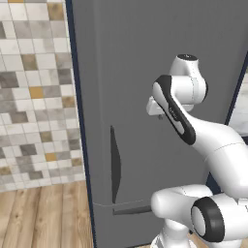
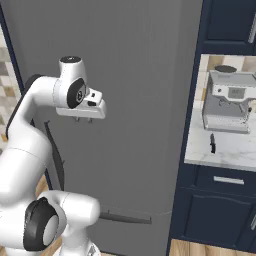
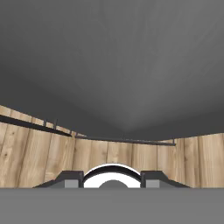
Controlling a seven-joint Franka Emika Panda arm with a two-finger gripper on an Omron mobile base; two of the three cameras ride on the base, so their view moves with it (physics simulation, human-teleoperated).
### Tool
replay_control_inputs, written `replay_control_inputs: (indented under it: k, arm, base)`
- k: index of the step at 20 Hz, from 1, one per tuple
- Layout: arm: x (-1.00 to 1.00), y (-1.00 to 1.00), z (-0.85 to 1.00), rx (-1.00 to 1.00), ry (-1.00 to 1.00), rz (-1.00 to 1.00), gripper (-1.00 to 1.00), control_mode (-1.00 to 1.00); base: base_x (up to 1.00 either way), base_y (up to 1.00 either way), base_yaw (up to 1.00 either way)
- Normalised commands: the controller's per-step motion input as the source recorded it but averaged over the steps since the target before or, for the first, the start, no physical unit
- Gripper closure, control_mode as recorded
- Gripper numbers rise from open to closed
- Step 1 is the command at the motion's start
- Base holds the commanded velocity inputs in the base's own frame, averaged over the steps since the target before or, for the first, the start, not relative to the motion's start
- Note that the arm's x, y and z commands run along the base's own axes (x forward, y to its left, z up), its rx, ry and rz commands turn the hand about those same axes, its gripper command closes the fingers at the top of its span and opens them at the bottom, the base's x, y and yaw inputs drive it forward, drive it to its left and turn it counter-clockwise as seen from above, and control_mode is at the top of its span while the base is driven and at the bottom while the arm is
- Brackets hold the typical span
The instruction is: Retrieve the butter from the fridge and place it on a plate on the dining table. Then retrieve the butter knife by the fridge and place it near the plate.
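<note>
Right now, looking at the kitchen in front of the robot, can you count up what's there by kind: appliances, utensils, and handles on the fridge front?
Appliances: 2, the fridge and the coffee machine
Utensils: 1, the butter knife on the marble counter
Fridge handles: 2, the vertical handle and the lower horizontal handle
Total: 5

Fridge (image 1: 140,72): tall matte grey, door shut, flat front, standing on the wood floor. Dark slim vertical handle (image 1: 115,164) low on its left side in the left base view; a dark horizontal handle (image 2: 125,218) sits just below the seam near the bottom. Tiled wall on the fridge's left, navy cabinets on its right. Knife (image 2: 213,143): small, thin, dark, lying flat on the marble counter right of the fridge, in front of the coffee machine, lengthwise toward the counter edge.
</note>
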Motion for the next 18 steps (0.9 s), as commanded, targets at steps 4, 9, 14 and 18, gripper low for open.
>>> replay_control_inputs:
  k: [4,9,14,18]
  arm:
    - [0.00,0.00,0.00,0.00,0.00,0.00,-1.00,1.00]
    - [0.00,0.00,0.00,0.00,0.00,0.00,-1.00,1.00]
    - [0.00,0.00,0.00,0.00,0.00,0.00,-1.00,1.00]
    - [0.00,0.00,0.00,0.00,0.00,0.00,-1.00,1.00]
  base:
    - [0.00,0.00,0.00]
    - [-0.01,0.00,0.00]
    - [-0.61,0.08,-0.01]
    - [-0.86,0.21,-0.05]
